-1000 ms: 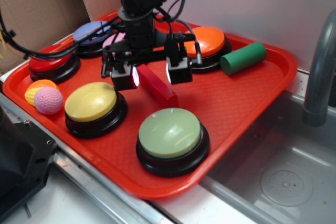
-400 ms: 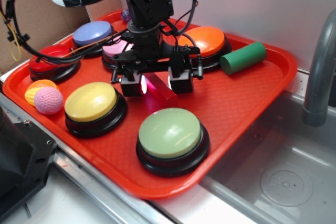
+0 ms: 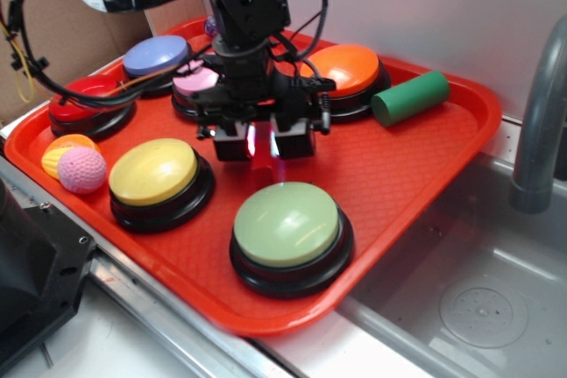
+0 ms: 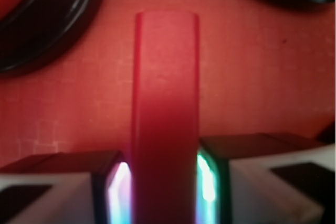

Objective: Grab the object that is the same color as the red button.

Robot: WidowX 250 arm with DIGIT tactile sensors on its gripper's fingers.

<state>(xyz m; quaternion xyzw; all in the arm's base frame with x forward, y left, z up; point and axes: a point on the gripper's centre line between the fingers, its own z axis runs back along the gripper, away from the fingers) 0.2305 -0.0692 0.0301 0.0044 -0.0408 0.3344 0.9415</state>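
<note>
The object, a small red block (image 4: 165, 103), lies flat on the red tray (image 3: 416, 157) among the buttons. My gripper (image 3: 263, 150) is down over it, one finger on each long side. In the wrist view the lit pads (image 4: 119, 192) press against both sides of the block, so the gripper (image 4: 165, 192) is shut on it. From the exterior view only a thin strip of the block (image 3: 264, 146) shows between the fingers. The red button (image 3: 87, 99) sits at the tray's far left corner, well away from the gripper.
An orange button (image 3: 347, 68), pink button (image 3: 197, 82) and blue button (image 3: 157, 53) stand behind the gripper. Yellow button (image 3: 153, 171) and green button (image 3: 286, 223) stand in front. A green cylinder (image 3: 410, 97) lies back right, a pink ball (image 3: 81, 169) at left. Sink (image 3: 478, 307) and faucet (image 3: 540, 121) are right.
The gripper came down around the red block and its fingers closed from a wide spread until they pinch the block's sides.
</note>
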